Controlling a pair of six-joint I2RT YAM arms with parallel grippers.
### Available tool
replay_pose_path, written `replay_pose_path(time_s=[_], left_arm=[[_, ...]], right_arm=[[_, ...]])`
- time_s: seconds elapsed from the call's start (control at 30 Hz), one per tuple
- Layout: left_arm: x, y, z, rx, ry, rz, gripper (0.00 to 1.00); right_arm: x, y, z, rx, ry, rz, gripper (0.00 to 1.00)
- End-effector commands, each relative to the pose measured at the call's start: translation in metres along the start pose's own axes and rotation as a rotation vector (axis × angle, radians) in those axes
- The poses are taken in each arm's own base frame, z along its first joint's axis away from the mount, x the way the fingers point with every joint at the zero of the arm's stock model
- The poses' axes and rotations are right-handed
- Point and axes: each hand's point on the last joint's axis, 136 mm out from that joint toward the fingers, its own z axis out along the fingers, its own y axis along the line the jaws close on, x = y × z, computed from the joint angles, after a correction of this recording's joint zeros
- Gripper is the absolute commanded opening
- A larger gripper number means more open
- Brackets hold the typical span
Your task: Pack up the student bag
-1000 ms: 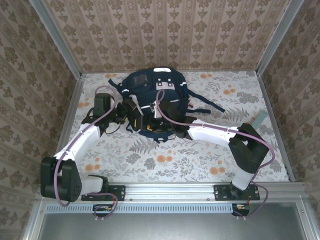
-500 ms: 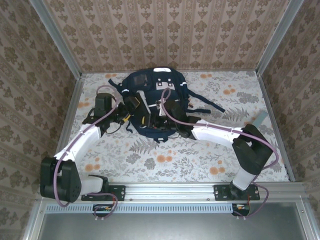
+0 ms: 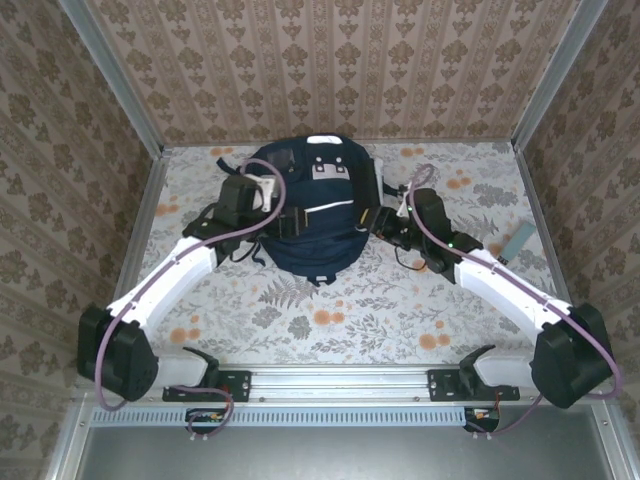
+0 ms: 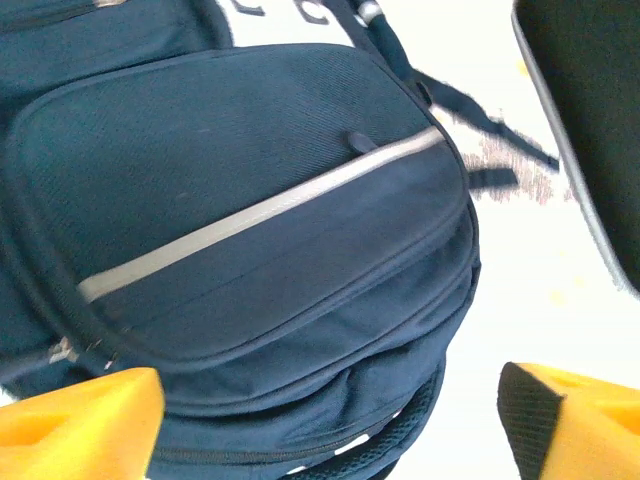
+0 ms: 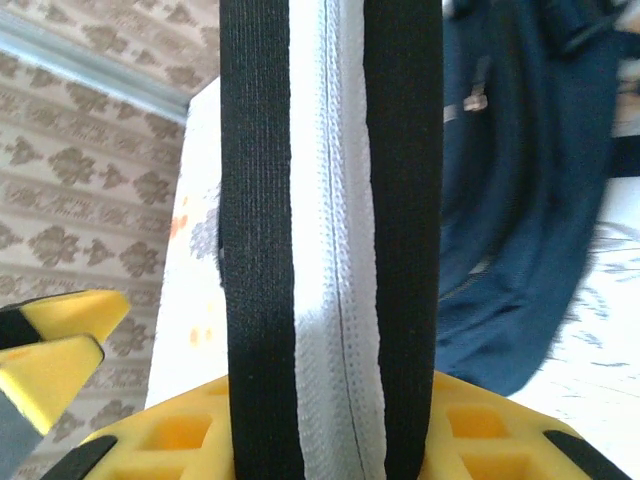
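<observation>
Bag (image 3: 310,215) lies flat on the tabletop (image 3: 330,320), far middle, near the back wall. Front faces up, with a pale stripe (image 4: 260,215) slanting across the front pocket. Left jaws are at the bag's left side and open wide: in the left wrist view two yellow fingertips (image 4: 80,420) sit well apart, with the bag front beyond them. Right jaws are at the bag's right side. In the right wrist view a black book or case with a white middle, seen edge-on, is between the two yellow fingers, one on each side at the bottom. Cannot tell if the book or case is pinched or just lying there. Small grey-green item (image 3: 518,241) near the tabletop's right edge, well apart from the bag.
</observation>
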Motion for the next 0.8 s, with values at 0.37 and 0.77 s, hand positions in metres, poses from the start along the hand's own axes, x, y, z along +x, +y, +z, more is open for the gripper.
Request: replay_pose_path(time_s=[0.37, 0.77], left_arm=[[0.020, -0.028, 0.086, -0.011, 0.331, 0.555, 0.69], [0.016, 0.000, 0.125, -0.105, 0.435, 0.630, 0.63]], right_arm=[[0.001, -0.047, -0.035, 0.084, -0.014, 0.067, 0.32], [0.002, -0.045, -0.039, 0.068, -0.014, 0.085, 0.33]])
